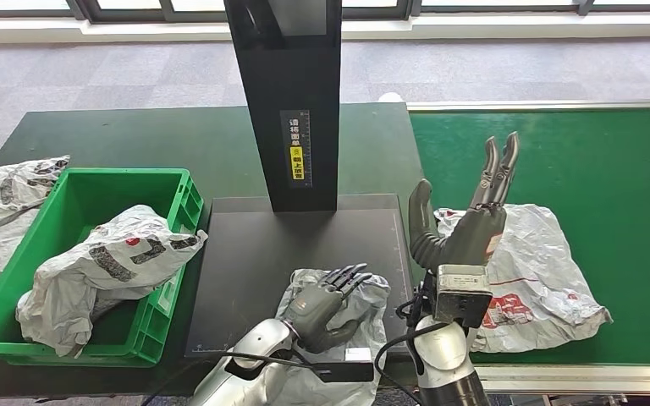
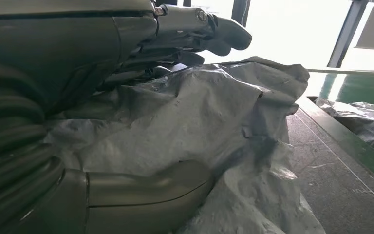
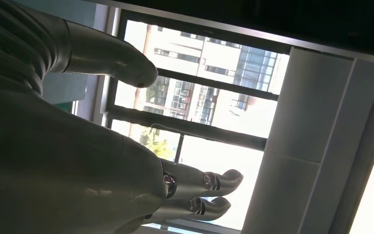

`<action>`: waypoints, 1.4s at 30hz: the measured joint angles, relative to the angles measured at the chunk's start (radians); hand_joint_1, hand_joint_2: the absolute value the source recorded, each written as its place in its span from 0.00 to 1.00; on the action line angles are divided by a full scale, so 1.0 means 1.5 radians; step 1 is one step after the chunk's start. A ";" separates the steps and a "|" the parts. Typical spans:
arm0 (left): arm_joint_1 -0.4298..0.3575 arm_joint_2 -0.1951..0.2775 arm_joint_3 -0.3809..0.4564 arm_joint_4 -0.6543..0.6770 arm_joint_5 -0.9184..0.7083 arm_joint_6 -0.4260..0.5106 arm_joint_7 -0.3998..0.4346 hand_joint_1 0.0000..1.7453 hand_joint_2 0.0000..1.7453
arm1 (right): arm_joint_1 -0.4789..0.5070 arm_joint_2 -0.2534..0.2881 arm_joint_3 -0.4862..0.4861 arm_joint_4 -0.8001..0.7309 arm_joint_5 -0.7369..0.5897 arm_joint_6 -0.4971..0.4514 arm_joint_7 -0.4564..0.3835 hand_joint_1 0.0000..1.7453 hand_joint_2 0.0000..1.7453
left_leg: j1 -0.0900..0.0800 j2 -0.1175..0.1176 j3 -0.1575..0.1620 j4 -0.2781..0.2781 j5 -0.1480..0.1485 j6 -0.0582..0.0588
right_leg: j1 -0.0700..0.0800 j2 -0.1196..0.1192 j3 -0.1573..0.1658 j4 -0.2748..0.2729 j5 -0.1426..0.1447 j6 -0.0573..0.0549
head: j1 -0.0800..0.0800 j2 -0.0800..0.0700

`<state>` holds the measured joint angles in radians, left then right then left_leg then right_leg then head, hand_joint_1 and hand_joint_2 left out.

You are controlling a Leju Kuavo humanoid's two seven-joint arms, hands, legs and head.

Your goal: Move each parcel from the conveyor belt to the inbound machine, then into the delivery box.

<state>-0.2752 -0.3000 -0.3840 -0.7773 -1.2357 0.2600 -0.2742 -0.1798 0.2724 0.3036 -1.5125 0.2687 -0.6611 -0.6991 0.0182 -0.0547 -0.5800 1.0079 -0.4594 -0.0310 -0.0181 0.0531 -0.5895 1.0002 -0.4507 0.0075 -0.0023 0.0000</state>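
Grey parcel (image 1: 338, 317) lies on black inbound machine platform (image 1: 245, 254), left hand (image 1: 326, 300) open over it. Right hand (image 1: 474, 224) raised, fingers spread, holding nothing, above second parcel (image 1: 542, 271) on green conveyor belt (image 1: 609, 169). Green delivery box (image 1: 85, 199) at left holds another parcel (image 1: 110, 262); scanner post (image 1: 292, 93) behind.

A crinkled grey plastic parcel bag (image 1: 364, 298) with a faint sheen is seen on the smooth, matt black platform of the inbound machine (image 1: 245, 262). The machine's black upright column (image 1: 292, 59) is glossy. A smooth, shiny green conveyor belt (image 1: 592, 161) is edged with brushed metal. The moulded green plastic crate (image 1: 182, 199) looks smooth, and the silver arm casings are satin metal.
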 joint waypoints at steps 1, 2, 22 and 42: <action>-0.002 -0.001 -0.006 0.011 -0.006 0.007 0.013 0.00 1.00 | 0.000 0.000 0.000 0.000 0.000 0.000 0.000 0.00 1.00 | 0.000 0.000 0.000 0.000 0.000 0.000 | 0.000 0.000 0.000 0.000 0.000 0.000 | 0.000 0.000; -0.004 -0.001 -0.010 0.020 -0.010 0.012 0.021 0.00 1.00 | 0.000 0.000 0.000 0.000 0.001 0.000 0.000 0.00 1.00 | 0.000 0.000 0.000 0.000 0.000 0.000 | 0.000 0.000 0.000 0.000 0.000 0.000 | 0.000 0.000; -0.028 -0.008 -0.030 0.081 -0.047 0.019 0.060 1.00 1.00 | 0.008 0.000 0.000 0.000 0.001 -0.012 0.000 0.00 1.00 | -0.001 -0.001 0.008 0.000 0.000 0.002 | 0.000 -0.001 0.010 -0.001 0.000 0.001 | 0.000 0.000; -0.029 -0.008 -0.020 0.058 -0.083 0.131 0.071 1.00 1.00 | 0.020 0.000 0.000 0.000 -0.005 -0.021 0.000 0.00 1.00 | 0.000 0.000 0.007 0.000 0.000 0.001 | 0.000 -0.001 0.008 -0.001 0.000 0.001 | 0.000 0.000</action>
<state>-0.3185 -0.3127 -0.4138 -0.6909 -1.3609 0.4566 -0.1675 -0.1502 0.2724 0.3037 -1.5129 0.2613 -0.6927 -0.6992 0.0174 -0.0546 -0.5693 1.0077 -0.4597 -0.0289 -0.0179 0.0519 -0.5774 0.9993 -0.4511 0.0088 -0.0026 0.0000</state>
